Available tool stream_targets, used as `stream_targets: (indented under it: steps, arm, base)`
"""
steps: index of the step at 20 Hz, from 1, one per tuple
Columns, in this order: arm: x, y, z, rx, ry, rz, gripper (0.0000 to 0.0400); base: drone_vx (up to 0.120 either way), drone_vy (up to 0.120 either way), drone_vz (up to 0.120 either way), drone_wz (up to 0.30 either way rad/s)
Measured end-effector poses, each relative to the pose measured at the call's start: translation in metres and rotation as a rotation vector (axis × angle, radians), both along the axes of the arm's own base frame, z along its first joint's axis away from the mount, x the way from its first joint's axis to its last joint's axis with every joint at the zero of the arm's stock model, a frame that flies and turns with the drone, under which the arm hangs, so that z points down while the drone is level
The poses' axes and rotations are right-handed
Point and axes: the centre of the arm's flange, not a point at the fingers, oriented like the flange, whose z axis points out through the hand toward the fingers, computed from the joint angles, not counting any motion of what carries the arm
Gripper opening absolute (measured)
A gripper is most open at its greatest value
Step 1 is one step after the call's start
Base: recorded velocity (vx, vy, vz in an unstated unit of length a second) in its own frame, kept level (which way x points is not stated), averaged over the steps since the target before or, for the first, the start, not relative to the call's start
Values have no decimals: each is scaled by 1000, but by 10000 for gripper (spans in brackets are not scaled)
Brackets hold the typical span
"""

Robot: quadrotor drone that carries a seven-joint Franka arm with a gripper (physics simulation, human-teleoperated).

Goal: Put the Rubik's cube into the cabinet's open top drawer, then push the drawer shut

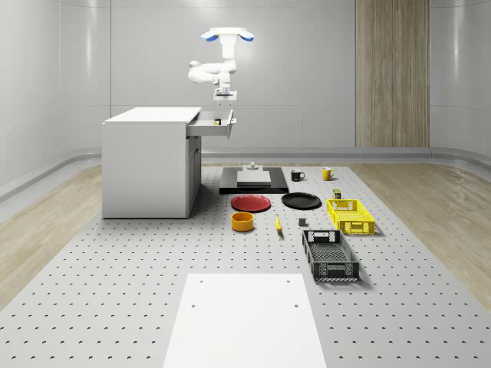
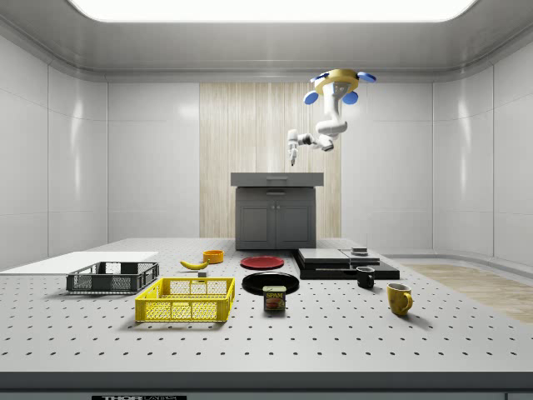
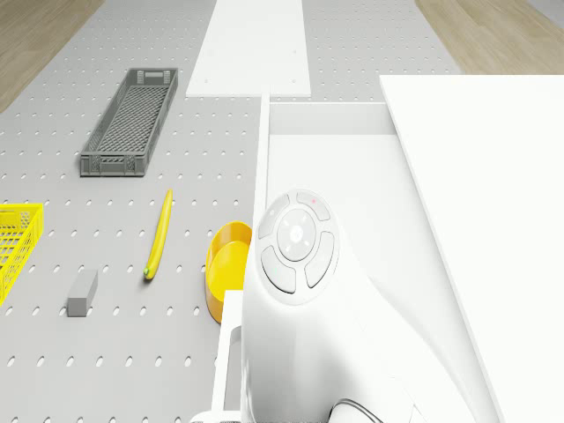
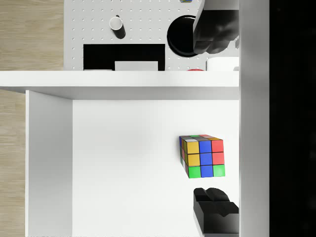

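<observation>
Counter [image 1: 115, 291]: one perforated grey surface carrying everything; one white panel [image 1: 242, 322] lies on its near end. One white cabinet [image 1: 149, 165], top drawer [image 1: 211, 126] pulled open; in the side view it reads dark grey. One drone [image 1: 227, 34] hovers above the open drawer, arm folded down, fingers [image 4: 215, 121] pointing into the drawer from just above it. Fingers are apart, holding nothing; in the wrist view one dark fingertip sits to either side of the Rubik's cube [image 4: 202, 156].

One Rubik's cube, resting on the drawer floor directly below the fingers, between the two tips and nearer the front panel. In the whole-scene view it's just a small dark speck at the drawer rim.

Well below the fingers, on the counter: two crates, one grey crate [image 1: 330, 255] and one yellow crate [image 1: 350, 216]; two plates, a red plate [image 1: 251, 203] and a black plate [image 1: 301, 201]; one black slab [image 1: 253, 181] with a pale block on it; one orange bowl [image 1: 243, 221]; two mugs, a black mug [image 1: 297, 175] and a yellow mug [image 1: 327, 174]; one banana [image 1: 278, 224]; one tin [image 2: 274, 298], label reading SPAM; one small grey block [image 3: 82, 293].

Drone view: the arm blocks much of the drawer and half the bowl.
</observation>
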Motion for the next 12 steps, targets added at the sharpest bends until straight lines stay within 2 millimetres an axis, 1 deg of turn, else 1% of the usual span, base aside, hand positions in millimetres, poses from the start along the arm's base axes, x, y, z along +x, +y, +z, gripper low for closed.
stream_targets:
  steps: [2,3,8,9,10,12]
  arm:
    - [0,0,-1,0,0,0,400]
    - [0,0,-1,0,0,1,400]
    - [0,0,-2,-1,0,1,400]
    - [0,0,-2,-1,0,1,400]
    - [0,0,-2,-1,0,1,400]
    - [0,0,-2,-1,0,1,400]
  base:
    - [-120,120,120,0]
    - [-120,120,40,0]
    - [-120,120,0,0]
    - [-80,40,0,0]
    - [0,0,0,0]
    - [0,120,0,0]
